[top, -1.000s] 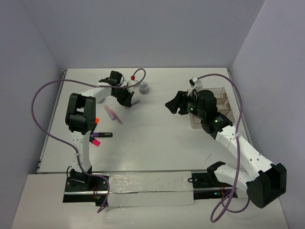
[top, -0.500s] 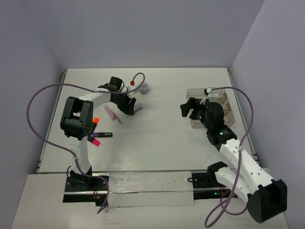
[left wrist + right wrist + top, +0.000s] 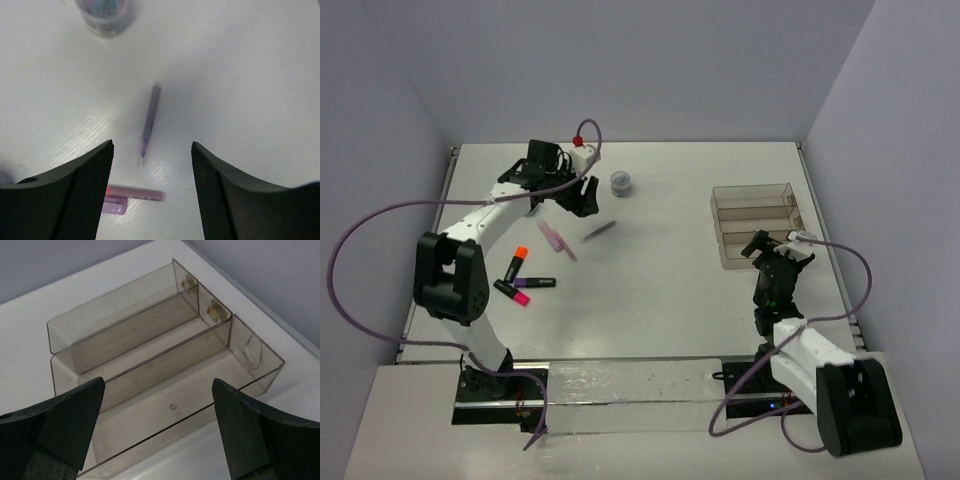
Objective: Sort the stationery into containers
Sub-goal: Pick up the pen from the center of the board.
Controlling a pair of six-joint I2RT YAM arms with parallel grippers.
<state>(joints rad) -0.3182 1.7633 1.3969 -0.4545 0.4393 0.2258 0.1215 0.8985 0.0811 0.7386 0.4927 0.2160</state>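
We are hovering our left fingers (image 3: 75, 195) spread, pinching nothing, over the grey-purple pen (image 3: 150, 117), which is lying on the surface (image 3: 250, 75) well left of the clear tray (image 3: 125, 335). Our right fingers (image 3: 65, 420) are gaping wide just near that tray.

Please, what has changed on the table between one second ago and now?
The left gripper opened and let go of the grey-purple pen, which now lies on the table. The right gripper drew back from the left of the tray to its near side, opening wider. The tray, the jar and the pale pink pen stayed in place.
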